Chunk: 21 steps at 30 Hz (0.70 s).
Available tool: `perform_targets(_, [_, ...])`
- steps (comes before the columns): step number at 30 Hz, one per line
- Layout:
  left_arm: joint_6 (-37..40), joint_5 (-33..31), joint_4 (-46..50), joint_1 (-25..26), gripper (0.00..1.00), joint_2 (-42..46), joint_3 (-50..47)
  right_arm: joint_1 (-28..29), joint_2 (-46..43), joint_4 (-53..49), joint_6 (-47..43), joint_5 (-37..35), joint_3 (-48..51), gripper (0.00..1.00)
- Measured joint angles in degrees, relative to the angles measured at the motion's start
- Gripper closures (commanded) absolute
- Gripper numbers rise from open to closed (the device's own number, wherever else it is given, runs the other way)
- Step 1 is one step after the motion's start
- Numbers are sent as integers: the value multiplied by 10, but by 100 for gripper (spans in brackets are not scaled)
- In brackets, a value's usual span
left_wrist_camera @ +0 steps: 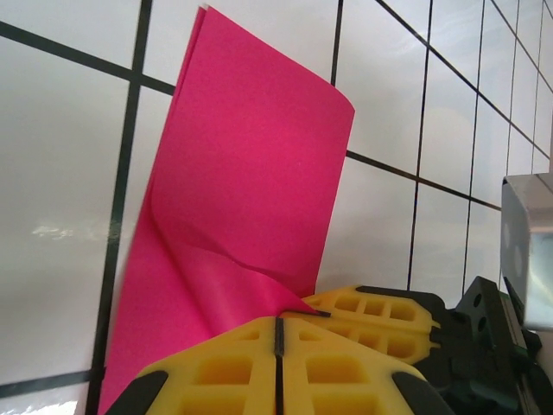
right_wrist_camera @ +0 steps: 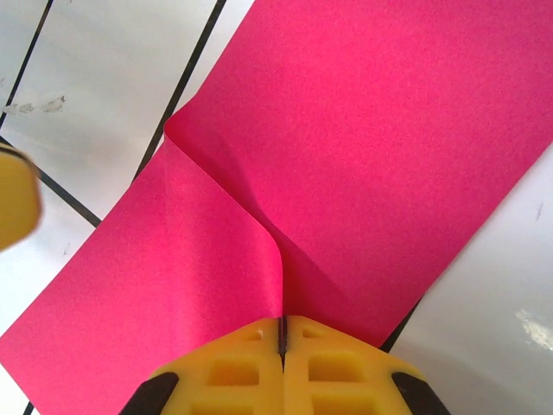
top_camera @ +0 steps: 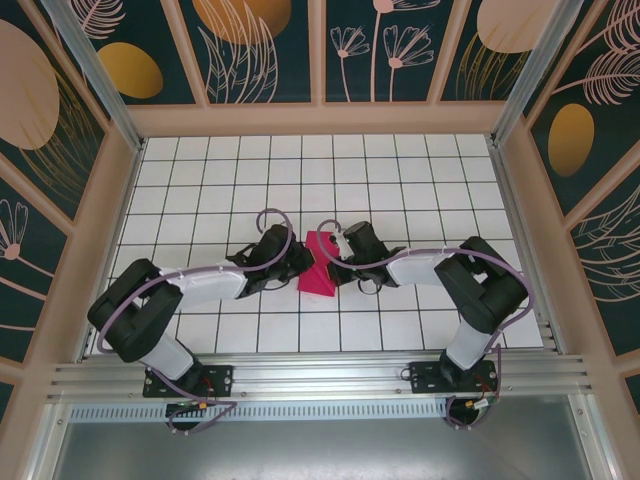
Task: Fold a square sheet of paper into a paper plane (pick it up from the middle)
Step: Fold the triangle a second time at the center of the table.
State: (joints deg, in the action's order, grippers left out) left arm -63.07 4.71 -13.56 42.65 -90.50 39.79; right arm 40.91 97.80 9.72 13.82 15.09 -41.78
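The thin magenta-pink square sheet of paper (top_camera: pixel 320 266) stood near the middle of the white, black-gridded tabletop (top_camera: pixel 400 180), raised into a loose tent instead of lying flat. It was caught in the right gripper alone. The left gripper (top_camera: pixel 297 264) was empty above it and the right gripper (top_camera: pixel 341 268) held it, both sets of yellow fingers closed with no gap between them. Pinching it at the raised fold with the right gripper probably served to bring the two halves together for a centre crease, which suits a pick-up from the middle.

The overhead camera gave the layout, with the arms mirrored and the paper a small pink wedge between them, but nothing of the fold itself. The left wrist camera showed the sheet (left_wrist_camera: pixel 251 173) rising as a doubled panel, its far edges nearly aligned. A soft buckle ran down to the right gripper, which appeared to nip the paper at its tips, with the left gripper empty above the paper. The right wrist camera showed more: a rounded, unsharpened bend in the sheet (right_wrist_camera: pixel 371 147) led straight into the closed seam of the right gripper (right_wrist_camera: pixel 282 327), which held the paper there. The left gripper (right_wrist_camera: pixel 13 199) was a yellow blur at the frame's edge.
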Motion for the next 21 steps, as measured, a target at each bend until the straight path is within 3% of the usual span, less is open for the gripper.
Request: perform_targets(21, [-13,26,-34,0,92,-95,29,0,2,10,0,0,3,97])
